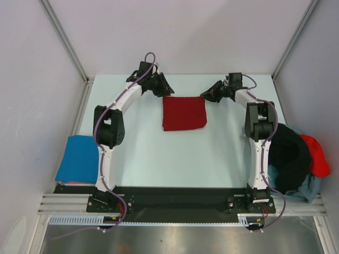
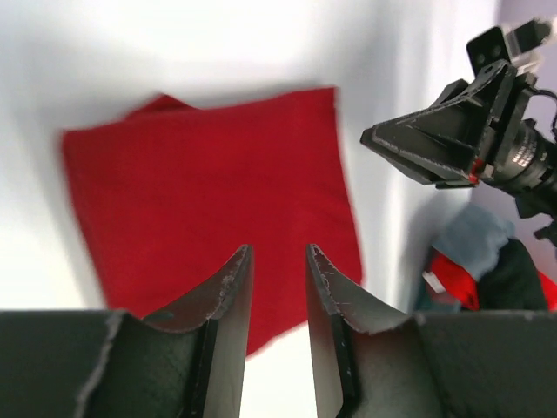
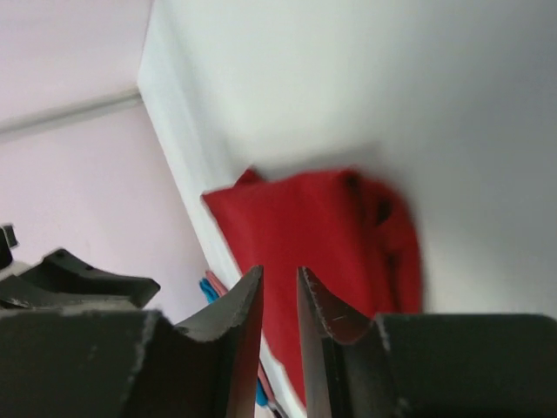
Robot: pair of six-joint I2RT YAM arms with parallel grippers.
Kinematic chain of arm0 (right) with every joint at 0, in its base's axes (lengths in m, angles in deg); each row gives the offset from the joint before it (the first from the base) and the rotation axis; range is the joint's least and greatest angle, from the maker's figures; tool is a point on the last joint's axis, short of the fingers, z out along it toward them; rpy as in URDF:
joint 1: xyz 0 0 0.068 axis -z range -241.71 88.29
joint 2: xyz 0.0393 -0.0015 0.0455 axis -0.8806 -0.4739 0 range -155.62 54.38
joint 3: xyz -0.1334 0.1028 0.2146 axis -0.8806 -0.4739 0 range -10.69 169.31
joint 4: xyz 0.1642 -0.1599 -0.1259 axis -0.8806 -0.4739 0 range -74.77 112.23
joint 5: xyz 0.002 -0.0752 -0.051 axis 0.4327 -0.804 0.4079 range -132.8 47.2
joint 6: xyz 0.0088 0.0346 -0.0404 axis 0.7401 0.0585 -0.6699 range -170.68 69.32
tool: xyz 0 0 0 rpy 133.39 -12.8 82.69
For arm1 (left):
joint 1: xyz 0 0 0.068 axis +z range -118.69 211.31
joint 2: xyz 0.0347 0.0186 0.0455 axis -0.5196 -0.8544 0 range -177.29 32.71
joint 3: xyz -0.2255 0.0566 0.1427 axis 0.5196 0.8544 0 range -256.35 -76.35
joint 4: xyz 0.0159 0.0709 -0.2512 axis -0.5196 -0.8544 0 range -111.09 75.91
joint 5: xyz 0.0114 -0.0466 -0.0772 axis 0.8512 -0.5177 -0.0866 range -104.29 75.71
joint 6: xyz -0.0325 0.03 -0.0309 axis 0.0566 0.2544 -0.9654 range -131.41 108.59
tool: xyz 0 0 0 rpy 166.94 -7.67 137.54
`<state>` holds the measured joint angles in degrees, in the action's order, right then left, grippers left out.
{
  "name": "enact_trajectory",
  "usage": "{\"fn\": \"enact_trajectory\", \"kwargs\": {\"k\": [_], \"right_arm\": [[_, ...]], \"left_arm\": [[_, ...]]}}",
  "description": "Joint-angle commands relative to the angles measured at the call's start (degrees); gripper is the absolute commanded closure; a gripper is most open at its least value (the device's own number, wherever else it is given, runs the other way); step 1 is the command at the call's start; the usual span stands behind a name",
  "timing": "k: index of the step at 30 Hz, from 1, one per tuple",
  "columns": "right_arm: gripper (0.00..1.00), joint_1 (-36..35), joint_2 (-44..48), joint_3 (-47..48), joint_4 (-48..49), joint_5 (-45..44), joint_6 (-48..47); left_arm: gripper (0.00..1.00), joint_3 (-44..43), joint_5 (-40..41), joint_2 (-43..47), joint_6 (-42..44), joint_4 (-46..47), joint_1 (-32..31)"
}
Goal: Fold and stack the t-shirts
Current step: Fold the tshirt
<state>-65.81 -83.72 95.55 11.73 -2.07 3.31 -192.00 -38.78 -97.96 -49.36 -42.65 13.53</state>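
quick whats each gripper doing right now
left gripper: partly open, holding nothing
right gripper: partly open, narrow gap, holding nothing

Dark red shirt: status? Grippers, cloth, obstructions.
Both open and empty: left gripper and right gripper, at the far corners. The dark red shirt lies folded square, flat mid-table. The blue shirt at left and bunched pile at right are clear of it.

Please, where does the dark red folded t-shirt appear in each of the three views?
Top external: the dark red t-shirt lies at the far middle of the table.
Left wrist: centre and left of the picture.
Right wrist: centre, blurred.
Shared landmark: the right gripper, by the shirt's far right corner, shows in all three.
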Motion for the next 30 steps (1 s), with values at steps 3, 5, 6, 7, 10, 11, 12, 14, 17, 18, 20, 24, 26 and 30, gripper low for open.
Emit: {"fn": "enact_trajectory", "kwargs": {"k": [3,5,6,7,10,11,12,14,17,18,20,24,26,30], "right_arm": [[0.72,-1.6,17.3,-9.6,-0.6,3.8,-5.8],[0.72,-2.7,20.1,-19.7,3.7,7.1,-5.7],[0.72,-3.0,22.5,-23.1,5.0,7.8,-6.1],[0.73,-3.4,23.4,-29.4,6.1,8.2,-6.2],[0.77,-3.4,24.3,-36.9,12.1,9.7,-5.9],[0.77,-3.3,23.6,-38.3,11.4,10.0,-8.9],[0.78,-3.2,22.6,-38.1,10.7,9.7,-8.9],[0.79,-2.8,18.2,-35.8,5.4,10.1,-13.6],[0.83,-1.1,17.1,-34.6,0.8,9.1,-16.6],[0.83,-0.8,18.1,-34.6,-0.1,9.0,-17.2],[0.83,-0.4,22.2,-34.6,-4.6,8.6,-19.9],[0.82,-1.9,28.1,-33.4,-8.0,8.3,-22.0],[0.81,-2.8,28.2,-32.0,-6.5,8.5,-20.4],[0.81,-4.0,22.2,-30.1,1.3,11.3,-13.5]], "left_arm": [[0.65,3.8,-4.8,4.4,-2.2,2.9,-4.8],[0.65,5.5,-7.0,3.2,-5.7,6.8,-5.8],[0.65,5.9,-8.7,2.5,-6.5,9.5,-6.4],[0.65,6.1,-8.9,1.7,-7.0,10.0,-6.7],[0.65,5.3,-8.8,-2.2,-7.5,10.6,-7.8],[0.65,4.9,-8.8,-4.6,-7.5,10.7,-8.0],[0.65,5.0,-8.6,-5.4,-7.6,10.7,-8.0],[0.66,5.1,-7.8,-7.0,-6.9,10.6,-7.8],[0.66,4.3,-6.2,-7.8,-4.3,8.3,-7.4],[0.66,4.0,-5.7,-6.5,-3.4,6.5,-7.3],[0.66,4.9,-5.2,-4.3,-1.3,5.5,-7.3],[0.65,9.9,-4.2,4.4,0.2,4.7,-7.3],[0.65,13.2,-4.2,8.7,0.0,4.8,-7.3],[0.65,19.8,-5.3,13.1,0.2,7.0,-7.4]]}}
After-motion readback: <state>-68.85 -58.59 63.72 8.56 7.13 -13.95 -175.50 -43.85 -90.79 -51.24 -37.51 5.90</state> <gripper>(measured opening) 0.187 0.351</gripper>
